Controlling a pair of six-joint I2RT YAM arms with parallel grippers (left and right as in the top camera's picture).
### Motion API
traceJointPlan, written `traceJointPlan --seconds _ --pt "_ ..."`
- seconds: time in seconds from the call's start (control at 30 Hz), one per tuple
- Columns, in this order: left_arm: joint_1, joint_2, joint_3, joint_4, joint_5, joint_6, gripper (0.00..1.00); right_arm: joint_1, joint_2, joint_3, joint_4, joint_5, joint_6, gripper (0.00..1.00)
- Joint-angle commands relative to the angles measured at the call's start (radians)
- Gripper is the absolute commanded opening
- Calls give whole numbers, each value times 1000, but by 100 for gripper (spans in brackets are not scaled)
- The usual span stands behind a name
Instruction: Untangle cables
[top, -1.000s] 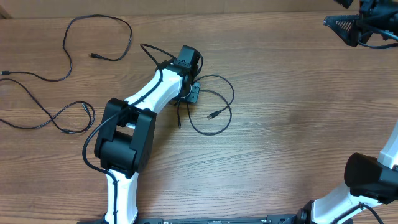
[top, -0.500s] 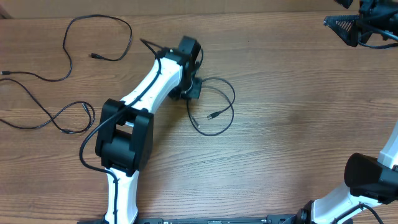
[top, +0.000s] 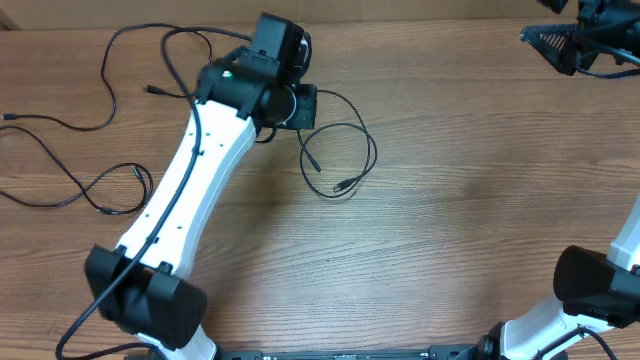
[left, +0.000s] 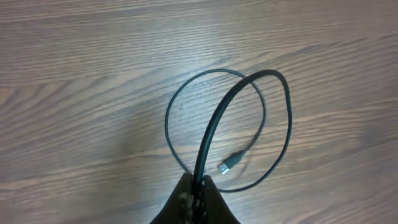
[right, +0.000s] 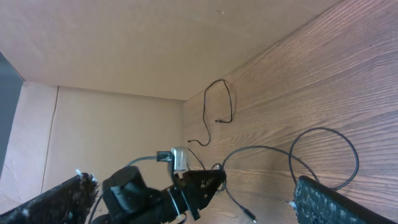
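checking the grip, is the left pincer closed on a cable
Yes, in the left wrist view the left pincer is shut with a black cable pinched between its tips.

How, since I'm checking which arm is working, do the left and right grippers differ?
The left gripper is shut on a black cable; the right gripper is open and holds nothing. The left hangs over the table by that cable's loop; the right sits at the far right corner, away from it. Both have dark fingers.
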Motion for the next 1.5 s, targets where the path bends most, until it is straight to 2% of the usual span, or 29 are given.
traceJointPlan --seconds 0.0,0.27,0.37,0.57,0.7,0.77,1.0,1.03,1.07,1.2,1.37,1.47 --pt "4 52 0 -6 -15 -48 4 -5 -5 7 2 3 -8 100" --pt "4 199 0 100 -9 -177 4 -5 -5 8 2 3 -8 100" --pt "4 256 0 114 39 -215 4 -5 -5 8 2 3 -8 100" --pt "3 364 0 105 206 -199 4 -5 -5 8 2 3 -8 100" --pt "2 376 0 102 273 -80 4 -5 -5 8 2 3 -8 100" --pt "3 375 0 97 254 -76 12 -5 -5 7 2 3 -8 100" --pt "5 376 0 82 30 -63 24 -5 -5 7 2 3 -8 100" --pt "5 376 0 81 30 -37 25 -5 -5 7 2 3 -8 100" --pt "3 376 0 78 82 39 28 -5 -5 8 2 3 -8 100" --pt "-21 376 0 69 276 178 44 -5 -5 8 2 3 -8 100" --pt "-85 378 -1 101 288 169 53 -5 -5 7 2 3 -8 100" --pt "-129 380 -4 145 261 162 72 -5 -5 7 2 3 -8 100"
